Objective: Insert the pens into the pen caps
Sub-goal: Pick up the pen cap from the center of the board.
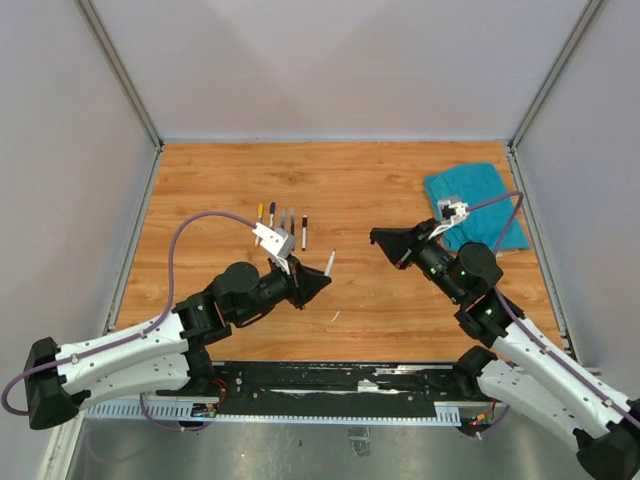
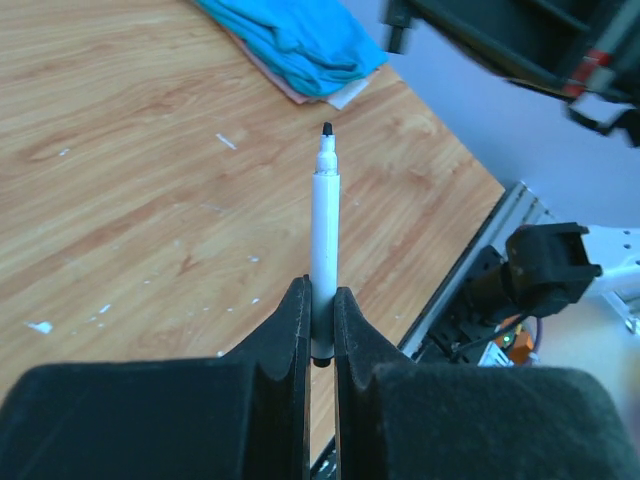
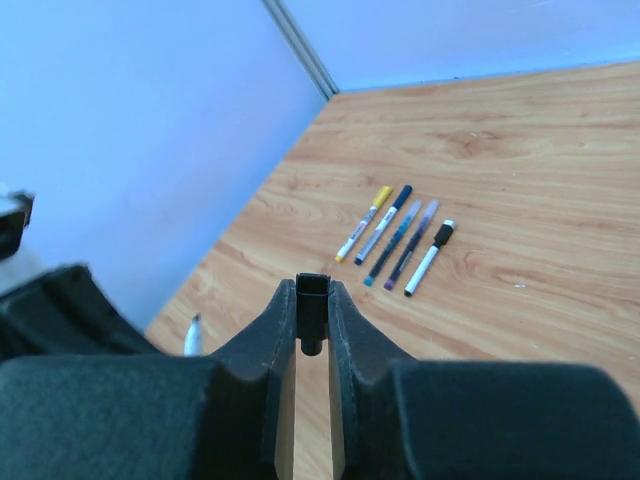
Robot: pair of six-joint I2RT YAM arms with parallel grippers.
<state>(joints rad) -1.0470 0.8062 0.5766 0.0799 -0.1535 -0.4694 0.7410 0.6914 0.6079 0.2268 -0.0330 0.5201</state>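
Apparently open gap between pen (image 2: 324, 250), cap (image 3: 313, 300)

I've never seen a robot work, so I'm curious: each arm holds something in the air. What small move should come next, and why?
Probably bring the two arms toward each other, lining the cap up with the pen's tip. The left gripper clamps a white pen with its dark tip bare, the right gripper pinches a black cap, and open space lies between them.

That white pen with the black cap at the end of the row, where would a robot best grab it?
Mid-barrel on the white pen, from straight above, jaws across it: it lies flat, the purple pen close on one side, the other side free.
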